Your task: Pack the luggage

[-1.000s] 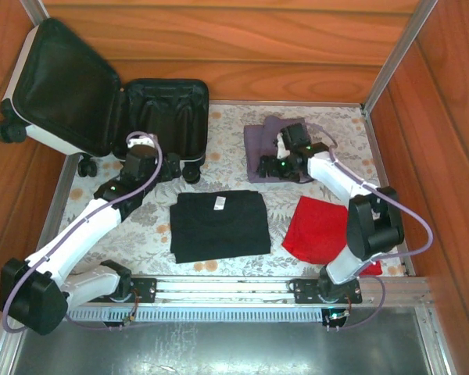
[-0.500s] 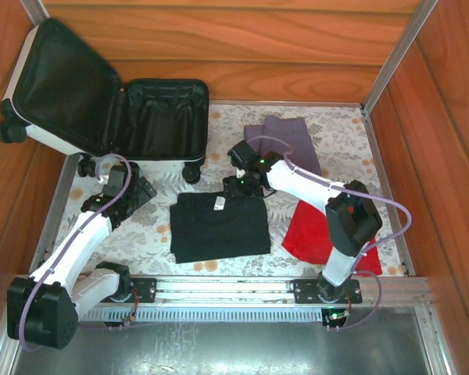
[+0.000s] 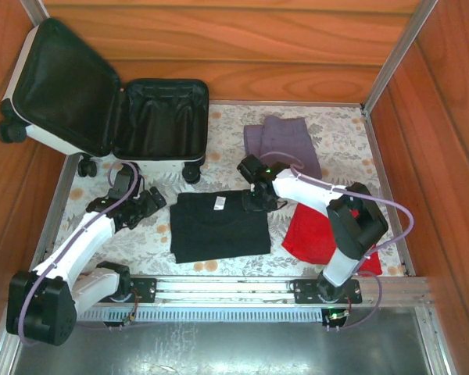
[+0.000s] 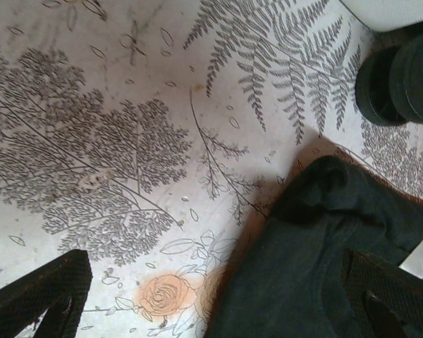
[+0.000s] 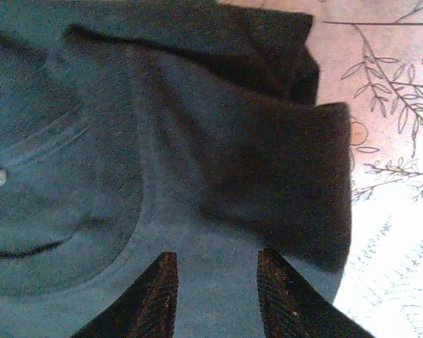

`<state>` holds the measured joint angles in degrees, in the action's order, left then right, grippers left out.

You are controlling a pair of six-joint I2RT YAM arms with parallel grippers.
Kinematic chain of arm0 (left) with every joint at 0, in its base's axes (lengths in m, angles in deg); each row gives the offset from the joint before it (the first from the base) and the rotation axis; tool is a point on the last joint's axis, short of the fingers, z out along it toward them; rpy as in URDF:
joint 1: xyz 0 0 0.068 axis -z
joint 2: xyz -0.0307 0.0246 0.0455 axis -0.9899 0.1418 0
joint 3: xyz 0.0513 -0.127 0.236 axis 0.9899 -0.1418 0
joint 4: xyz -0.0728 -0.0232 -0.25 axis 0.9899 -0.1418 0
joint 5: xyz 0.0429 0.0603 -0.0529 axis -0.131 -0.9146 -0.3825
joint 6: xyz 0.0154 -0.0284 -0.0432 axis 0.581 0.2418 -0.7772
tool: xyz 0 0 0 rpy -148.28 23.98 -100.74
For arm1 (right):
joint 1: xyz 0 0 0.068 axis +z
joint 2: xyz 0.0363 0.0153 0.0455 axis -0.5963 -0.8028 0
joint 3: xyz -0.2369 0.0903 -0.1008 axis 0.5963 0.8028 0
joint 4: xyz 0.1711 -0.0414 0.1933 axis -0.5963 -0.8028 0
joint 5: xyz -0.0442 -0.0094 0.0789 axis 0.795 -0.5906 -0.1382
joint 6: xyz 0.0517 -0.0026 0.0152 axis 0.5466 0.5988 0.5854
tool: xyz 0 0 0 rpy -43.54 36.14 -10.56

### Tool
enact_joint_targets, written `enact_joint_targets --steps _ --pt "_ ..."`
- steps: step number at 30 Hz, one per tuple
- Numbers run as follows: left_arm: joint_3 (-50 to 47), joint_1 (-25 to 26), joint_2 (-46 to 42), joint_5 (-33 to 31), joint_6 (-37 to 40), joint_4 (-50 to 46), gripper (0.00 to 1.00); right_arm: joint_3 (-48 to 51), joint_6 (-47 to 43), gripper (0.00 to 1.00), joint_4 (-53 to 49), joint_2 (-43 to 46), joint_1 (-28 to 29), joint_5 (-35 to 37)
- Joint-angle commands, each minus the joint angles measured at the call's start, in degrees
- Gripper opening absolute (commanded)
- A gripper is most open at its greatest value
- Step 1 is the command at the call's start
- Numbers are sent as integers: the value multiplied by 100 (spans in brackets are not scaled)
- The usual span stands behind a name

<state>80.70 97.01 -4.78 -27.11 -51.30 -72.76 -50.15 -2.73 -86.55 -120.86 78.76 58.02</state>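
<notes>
Since a second ago the right claw [image 3: 255, 200] has swung from the purple cloth [image 3: 285, 141] onto the black shirt [image 3: 219, 226], at its 1 o'clock corner. Its ribbed fingers [image 5: 155, 296] stand half-closed astride soft knit; I cannot tell if they grip. The left claw [image 3: 155, 197] gapes wide and empty at the shirt's 9 o'clock. A flowered tablecloth [image 3: 141, 238] lies between wood walls [image 3: 258, 47]. A red cloth [image 3: 313, 230] lies at 4 o'clock, and the open white hard-shell suitcase [image 3: 160, 117] at 10 o'clock.

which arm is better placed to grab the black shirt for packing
Right. The right pincer sits on the black shirt, fingers narrow with fabric between them; the left pincer hangs open at its edge.
</notes>
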Motion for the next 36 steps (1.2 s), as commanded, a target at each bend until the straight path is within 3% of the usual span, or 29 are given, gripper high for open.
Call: enact_joint_targets --steps 1,5,14,17,19,22,24,29,36 --pt "-10 150 92 64 -70 -100 97 77 -38 30 5 -275 -103 191" --pt "-53 188 173 79 -111 -100 97 192 -116 23 65 -416 -403 359" --pt "-188 254 159 70 -151 -1 97 172 -529 23 -15 -389 -1088 1060" --pt "-190 261 206 108 -131 44 97 -80 -869 30 -188 -407 -1166 1186" --pt "-184 262 231 132 -96 78 99 -419 -1053 41 -619 -395 -1066 1330" --pt "-180 264 242 52 -61 132 100 -886 -979 67 -1325 -253 -702 1677" --pt "-184 236 222 -154 -34 138 100 -1178 -776 76 -1733 -155 -326 1763" --pt "-371 -317 42 -101 -149 396 100 -1969 -137 86 -2311 -289 892 1603" --pt "-706 -981 -55 399 -557 485 100 -3121 378 95 -2351 -1288 2436 1280"
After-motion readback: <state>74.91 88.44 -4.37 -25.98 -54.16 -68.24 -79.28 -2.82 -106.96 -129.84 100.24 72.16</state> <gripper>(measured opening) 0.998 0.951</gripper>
